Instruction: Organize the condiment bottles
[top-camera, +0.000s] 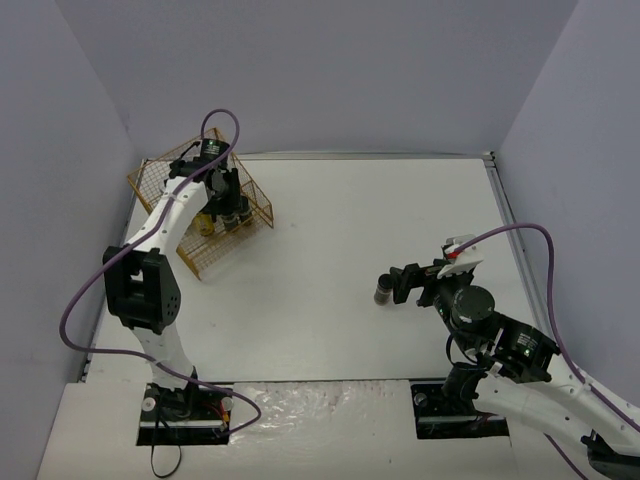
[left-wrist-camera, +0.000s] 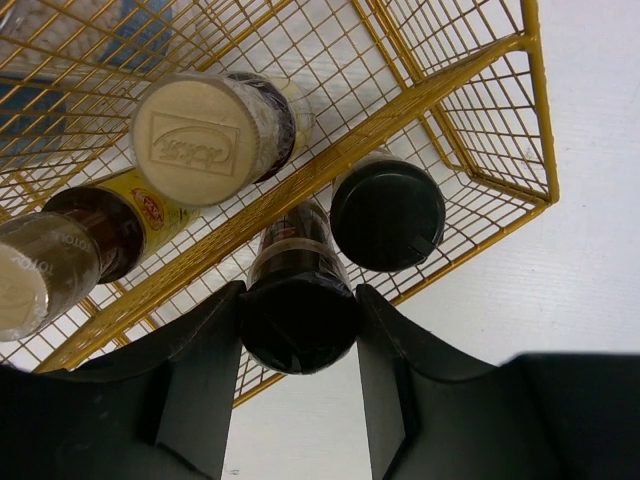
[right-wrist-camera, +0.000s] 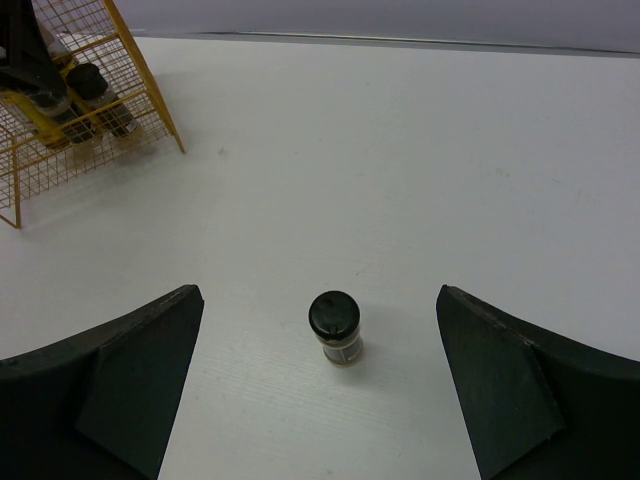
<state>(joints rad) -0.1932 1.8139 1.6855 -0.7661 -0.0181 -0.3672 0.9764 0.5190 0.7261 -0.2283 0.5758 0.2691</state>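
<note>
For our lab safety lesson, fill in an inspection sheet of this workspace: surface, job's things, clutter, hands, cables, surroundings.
Surface: white table.
Job's things: loose jar upright on the table; held jar, second jar, silver-lidded bottle and yellow bottle inside the gold wire rack.
Clutter: nothing seen.
Hands: left hand shut on the held jar; right hand open, facing the loose jar.
Cables: purple cables loop along both arms.
Surroundings: plain grey walls.
</note>
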